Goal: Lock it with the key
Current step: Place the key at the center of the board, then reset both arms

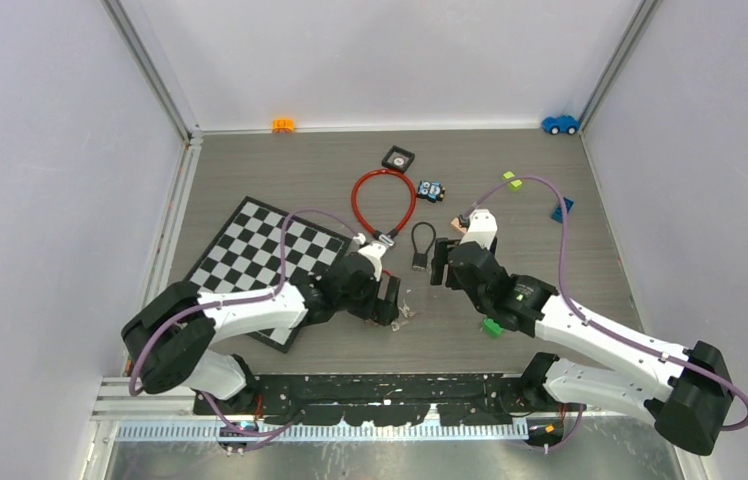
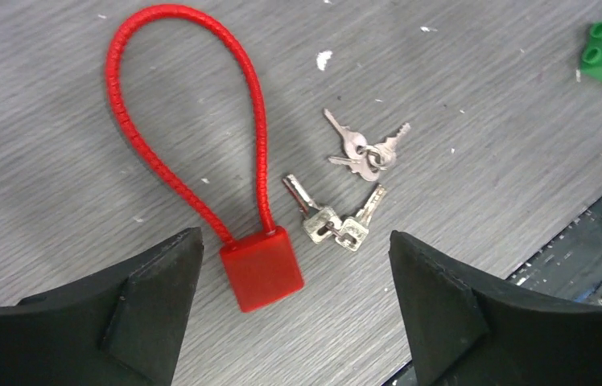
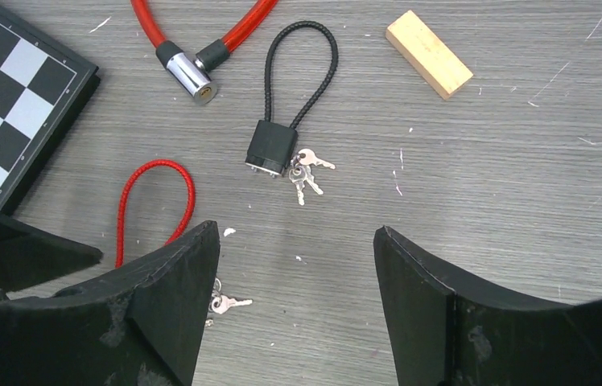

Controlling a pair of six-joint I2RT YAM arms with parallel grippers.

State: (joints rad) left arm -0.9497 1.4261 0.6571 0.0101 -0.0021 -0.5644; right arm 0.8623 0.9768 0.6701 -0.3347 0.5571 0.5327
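Grey wood-grain surface [image 2: 483, 104] inside a white-walled cell. Nearest, at the bottom of each wrist view, are the left tool [image 2: 294, 240] and right tool [image 3: 296, 229], both spread wide and holding nothing.

Between the left tool's fingers, lower centre, lies the red padlock [image 2: 261, 277], its cable looping to the upper left. Just right of its body is the lower key bunch [image 2: 334, 225], and just above that the upper key bunch [image 2: 366, 153], the two nearly touching.

Beyond the right tool, at frame centre, lies the black padlock [image 3: 272, 149] with a third key bunch [image 3: 304, 170] at its base. Whether a key sits in the keyhole cannot be told.

Farther off are the chessboard [image 3: 8, 96], upper left, and the wooden block [image 3: 429, 53], upper right.

Likely hazards:
- The keys lie flat, so closing fingers may skate over them or push them away.
- The two bunches are close enough that one pinch may gather both, or the wrong one for the chosen lock.
- The left tool's finger stands near the red padlock's body and may shove it.
- Both arms work close together at mid-surface and may collide.
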